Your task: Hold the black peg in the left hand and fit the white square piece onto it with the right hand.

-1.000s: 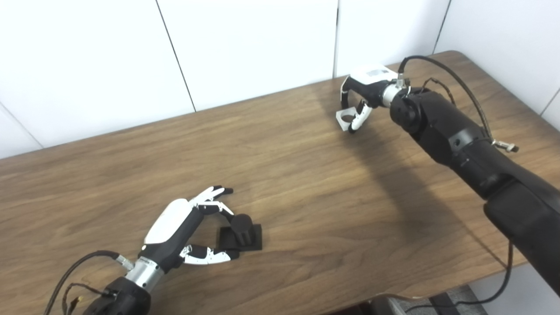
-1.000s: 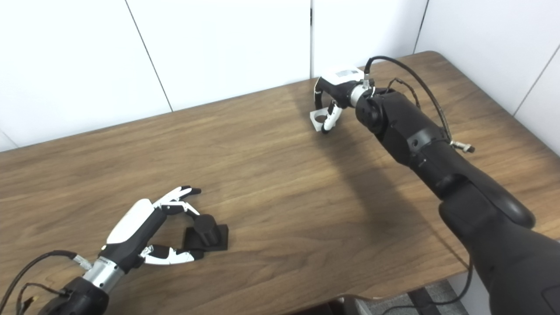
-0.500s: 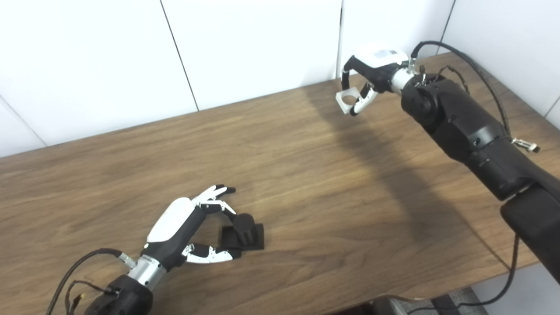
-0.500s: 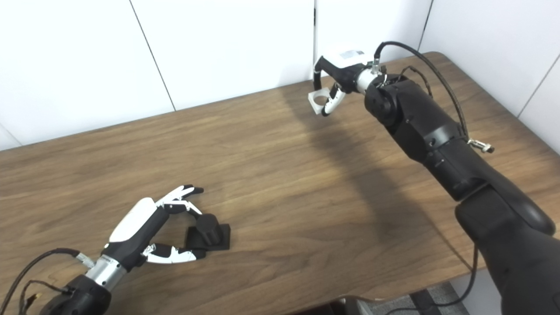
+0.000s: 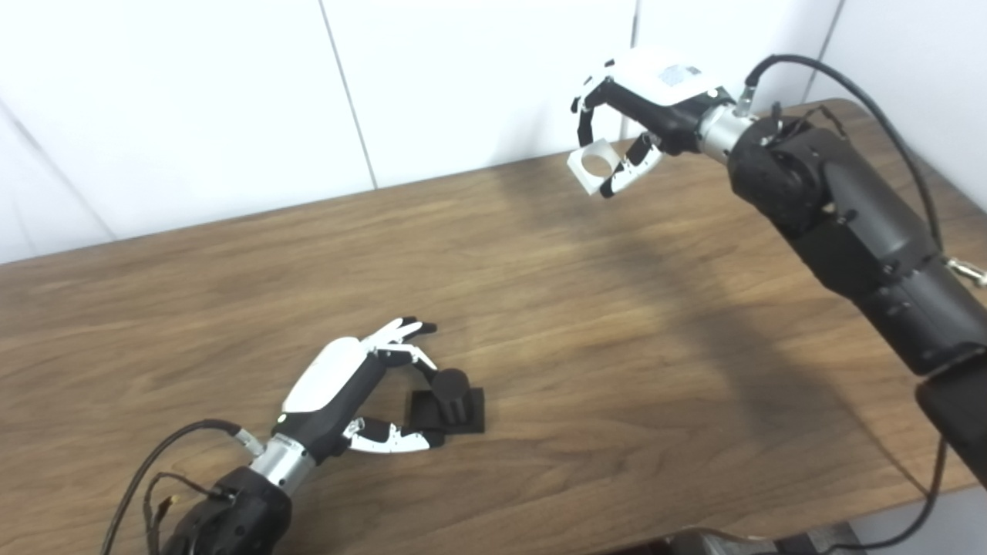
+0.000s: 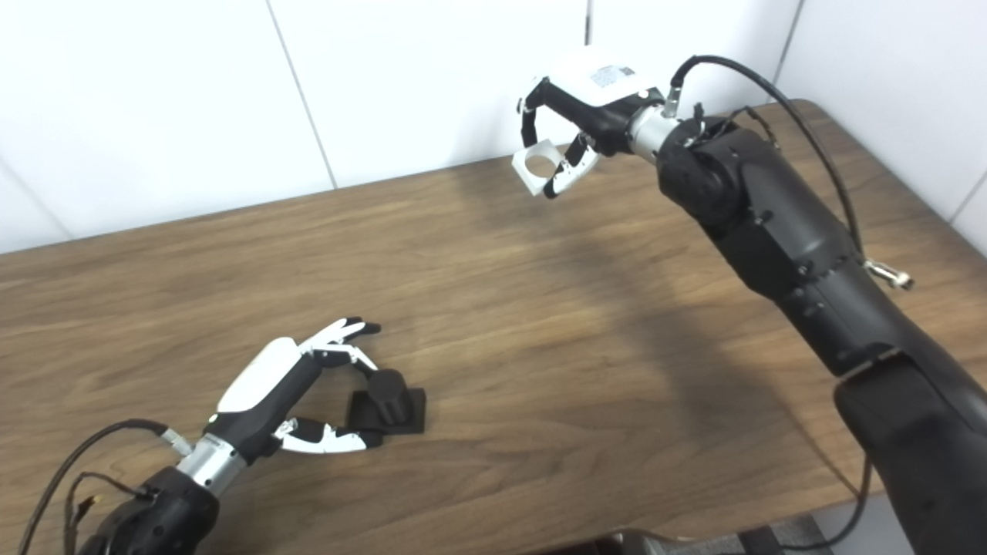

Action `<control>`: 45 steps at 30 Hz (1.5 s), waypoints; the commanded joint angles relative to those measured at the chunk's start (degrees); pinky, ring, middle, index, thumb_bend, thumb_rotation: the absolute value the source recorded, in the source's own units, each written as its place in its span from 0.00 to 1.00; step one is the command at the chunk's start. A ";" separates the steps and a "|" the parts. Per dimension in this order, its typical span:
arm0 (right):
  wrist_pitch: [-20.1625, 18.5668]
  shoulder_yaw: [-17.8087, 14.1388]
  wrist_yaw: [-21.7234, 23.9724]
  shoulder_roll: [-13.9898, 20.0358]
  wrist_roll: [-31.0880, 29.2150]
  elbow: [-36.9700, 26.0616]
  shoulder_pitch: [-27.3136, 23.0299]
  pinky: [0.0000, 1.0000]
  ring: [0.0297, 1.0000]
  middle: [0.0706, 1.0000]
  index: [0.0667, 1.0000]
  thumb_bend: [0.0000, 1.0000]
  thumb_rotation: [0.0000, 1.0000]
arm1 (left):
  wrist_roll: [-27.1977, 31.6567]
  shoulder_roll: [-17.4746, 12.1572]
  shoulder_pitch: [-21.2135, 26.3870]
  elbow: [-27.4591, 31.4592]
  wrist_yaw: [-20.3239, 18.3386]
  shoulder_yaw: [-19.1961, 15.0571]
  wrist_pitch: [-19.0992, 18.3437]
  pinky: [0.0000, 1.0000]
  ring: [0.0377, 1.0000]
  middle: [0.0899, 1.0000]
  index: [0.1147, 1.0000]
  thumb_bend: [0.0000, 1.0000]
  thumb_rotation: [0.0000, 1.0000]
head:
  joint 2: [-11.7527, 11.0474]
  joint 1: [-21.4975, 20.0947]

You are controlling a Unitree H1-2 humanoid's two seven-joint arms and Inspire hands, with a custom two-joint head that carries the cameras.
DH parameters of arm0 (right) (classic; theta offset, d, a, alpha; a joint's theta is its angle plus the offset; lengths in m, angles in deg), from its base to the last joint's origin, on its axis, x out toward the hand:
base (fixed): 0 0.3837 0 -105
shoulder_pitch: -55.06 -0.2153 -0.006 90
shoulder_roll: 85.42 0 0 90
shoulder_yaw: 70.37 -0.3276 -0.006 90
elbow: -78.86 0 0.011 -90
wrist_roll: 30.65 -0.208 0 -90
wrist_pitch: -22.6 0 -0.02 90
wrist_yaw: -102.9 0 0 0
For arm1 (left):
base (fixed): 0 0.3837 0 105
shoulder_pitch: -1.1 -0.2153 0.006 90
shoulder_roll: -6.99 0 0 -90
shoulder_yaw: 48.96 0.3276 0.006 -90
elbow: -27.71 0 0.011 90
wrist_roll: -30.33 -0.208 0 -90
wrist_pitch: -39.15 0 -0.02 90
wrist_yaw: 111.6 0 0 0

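Two hands: we see both of our robot hands over a brown wood-grain table [image 5: 540, 324], one at the near left, one high at the far right.
Change: over the last second our right hand [image 5: 648, 92] has risen from the table's far right edge, carrying the small white square plastic piece with a round hole [image 5: 592, 163] clear of the surface and a little leftward. The camera also shifted.
Meaning: we judge the pick-up done and the carry toward the peg begun; the fitting is not yet done.
Right fingers: curled over the piece, pinching it against the thumb, with the hole in plain view.
Left hand: our left hand [image 5: 347, 393] rests low near the table's near left edge, fingers spread apart, holding the black peg steady.
Peg: the black cylindrical peg on its flat black square base [image 5: 450, 401] stands upright on the table between the upper fingers and the thumb, held steady by them.
Gap: piece and peg are well apart.
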 commanded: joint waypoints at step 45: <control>1.65 2.60 23.59 -7.36 -15.81 -21.77 -3.73 0.97 0.89 0.78 0.44 0.52 0.14 | -4.17 1.22 2.18 0.30 -2.19 2.83 -5.85 0.91 0.96 0.90 0.43 0.52 0.08 | 2.55 8.14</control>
